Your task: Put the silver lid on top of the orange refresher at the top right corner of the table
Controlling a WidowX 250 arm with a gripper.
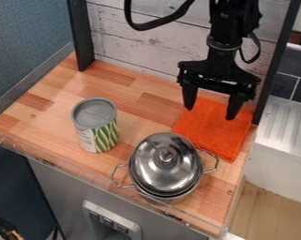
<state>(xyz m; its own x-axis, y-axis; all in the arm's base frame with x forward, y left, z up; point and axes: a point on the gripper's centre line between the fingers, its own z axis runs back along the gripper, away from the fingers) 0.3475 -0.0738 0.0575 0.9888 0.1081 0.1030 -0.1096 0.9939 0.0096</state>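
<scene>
The gripper hangs over the back right of the table, above the orange cloth, its two fingers spread wide with nothing between them. The silver lid with its round knob rests on a silver pot near the table's front edge. That pot stands just in front and to the left of the cloth, its right handle close to the cloth's front edge. The cloth lies flat at the right side of the table.
An upright can with a green and white label stands left of the pot. A wooden-board wall with dark posts borders the back of the table. A low clear rim runs along its front and left edges.
</scene>
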